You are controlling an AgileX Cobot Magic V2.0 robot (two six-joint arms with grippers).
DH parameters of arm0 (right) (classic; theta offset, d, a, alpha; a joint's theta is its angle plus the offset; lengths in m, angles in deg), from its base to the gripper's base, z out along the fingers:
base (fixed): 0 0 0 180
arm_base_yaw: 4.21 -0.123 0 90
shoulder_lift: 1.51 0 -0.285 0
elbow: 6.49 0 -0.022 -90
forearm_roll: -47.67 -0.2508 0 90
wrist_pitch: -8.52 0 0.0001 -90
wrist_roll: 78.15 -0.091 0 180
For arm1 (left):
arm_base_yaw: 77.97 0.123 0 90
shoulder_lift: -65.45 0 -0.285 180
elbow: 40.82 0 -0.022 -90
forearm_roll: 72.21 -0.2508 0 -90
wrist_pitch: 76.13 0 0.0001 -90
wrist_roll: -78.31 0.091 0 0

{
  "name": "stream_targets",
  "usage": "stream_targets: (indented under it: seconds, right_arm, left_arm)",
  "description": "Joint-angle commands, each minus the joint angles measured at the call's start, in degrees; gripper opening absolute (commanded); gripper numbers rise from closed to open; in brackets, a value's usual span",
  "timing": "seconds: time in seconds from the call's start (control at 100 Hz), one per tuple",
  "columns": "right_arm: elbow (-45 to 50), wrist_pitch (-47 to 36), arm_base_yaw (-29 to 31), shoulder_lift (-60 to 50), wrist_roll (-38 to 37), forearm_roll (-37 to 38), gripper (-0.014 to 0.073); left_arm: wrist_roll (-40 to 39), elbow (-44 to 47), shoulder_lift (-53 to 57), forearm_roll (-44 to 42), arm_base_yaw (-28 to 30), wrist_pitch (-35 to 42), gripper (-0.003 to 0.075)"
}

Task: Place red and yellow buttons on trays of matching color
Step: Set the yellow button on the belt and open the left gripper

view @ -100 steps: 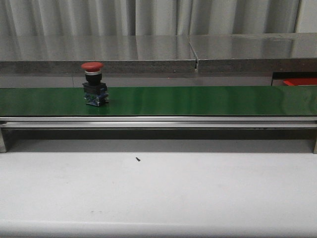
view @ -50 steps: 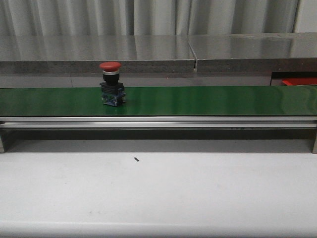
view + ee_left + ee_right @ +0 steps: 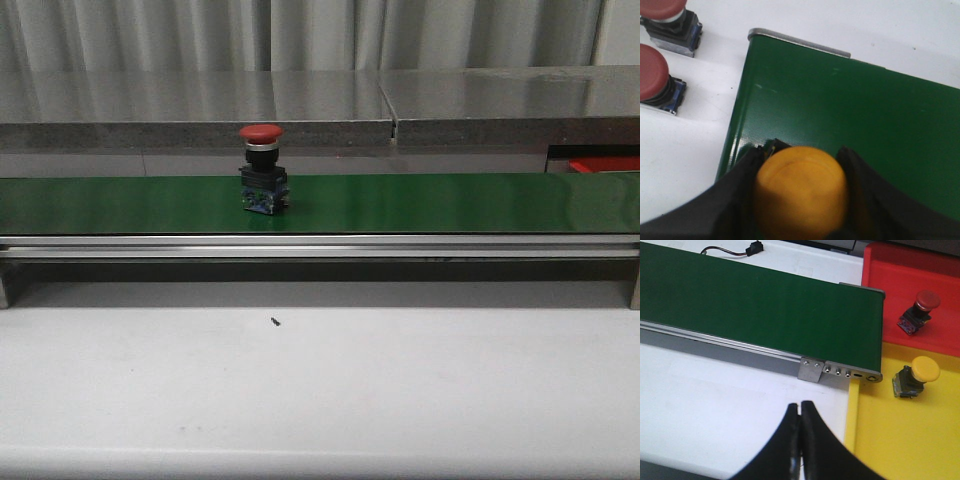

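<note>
A red button (image 3: 262,170) stands upright on the green conveyor belt (image 3: 450,203), left of its middle; neither gripper shows in the front view. My left gripper (image 3: 805,152) is shut on a yellow button (image 3: 801,192), held over the belt (image 3: 850,115) near one end. My right gripper (image 3: 800,407) is shut with nothing in it, over white table beside the belt's other end. Beyond it lie a red tray (image 3: 900,275) holding a red button (image 3: 920,310) and a yellow tray (image 3: 900,445) holding a yellow button (image 3: 915,375).
Two more red buttons (image 3: 660,12) (image 3: 654,75) stand on the white table beside the belt's end in the left wrist view. A metal bracket (image 3: 840,371) caps the belt by the trays. A small black speck (image 3: 275,321) lies on the front table.
The red button has ridden to the right along the belt, from far left toward the middle.
</note>
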Motion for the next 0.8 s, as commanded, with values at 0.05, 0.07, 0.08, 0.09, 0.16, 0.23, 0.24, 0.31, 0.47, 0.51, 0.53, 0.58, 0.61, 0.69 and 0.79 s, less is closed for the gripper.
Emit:
stream_targets:
  seconds: [0.05,0.07,0.08,0.09,0.16,0.23,0.24,0.31,0.47,0.51,0.53,0.58,0.61,0.69,0.79]
  right_arm:
    - [-1.6,-3.2,0.0,-0.2,0.3,-0.6,-0.0117]
    - [-1.6,-3.2,0.0,-0.2,0.3,-0.6,-0.0117]
    - [-1.6,-3.2,0.0,-0.2,0.3,-0.6,-0.0117]
    - [-1.6,-3.2,0.0,-0.2,0.3,-0.6,-0.0117]
    - [-1.6,-3.2,0.0,-0.2,0.3,-0.6,-0.0117]
    - [-1.6,-3.2,0.0,-0.2,0.3,-0.6,-0.0117]
    - [-1.6,-3.2,0.0,-0.2,0.3,-0.6,-0.0117]
    - [-1.6,-3.2,0.0,-0.2,0.3,-0.6,-0.0117]
    - [-1.6,-3.2,0.0,-0.2,0.3,-0.6,-0.0117]
    - [-1.6,-3.2,0.0,-0.2,0.3,-0.6,-0.0117]
    - [-1.6,-3.2,0.0,-0.2,0.3,-0.6,-0.0117]
    - [-1.6,-3.2,0.0,-0.2,0.3,-0.6,-0.0117]
    - [-1.6,-3.2,0.0,-0.2,0.3,-0.6,-0.0117]
    - [-1.6,-3.2,0.0,-0.2,0.3,-0.6,-0.0117]
    - [-1.6,-3.2,0.0,-0.2,0.3,-0.6,-0.0117]
  left_arm:
    - [-0.1,-1.7,2.7,1.8,-0.3,1.0,0.0094]
    - [-0.1,-1.7,2.7,1.8,-0.3,0.9,0.0129]
    - [-0.1,-1.7,2.7,1.8,-0.3,0.9,0.0154]
    - [-0.1,-1.8,2.7,1.8,-0.3,0.8,0.0167]
    - [-0.1,-1.9,2.7,1.9,-0.3,0.8,0.0317]
    - [-0.1,-1.9,2.9,2.4,-0.3,1.2,0.0469]
    - [-0.1,-1.9,2.9,2.6,-0.3,1.2,0.0482]
    - [-0.1,-1.9,3.3,2.9,-0.3,1.7,0.0580]
    - [0.5,-1.9,5.5,3.1,-0.3,3.7,0.0610]
    - [1.3,-1.9,6.5,3.7,-0.3,4.0,0.0610]
    - [1.8,-1.9,7.1,4.1,-0.3,4.1,0.0610]
    - [3.3,-1.9,8.5,5.6,-0.3,4.3,0.0610]
    - [4.6,-1.9,9.4,7.0,-0.3,4.2,0.0610]
    - [7.5,-1.9,12.3,10.3,-0.3,4.1,0.0610]
    - [10.4,-1.8,16.0,13.3,-0.4,3.3,0.0610]
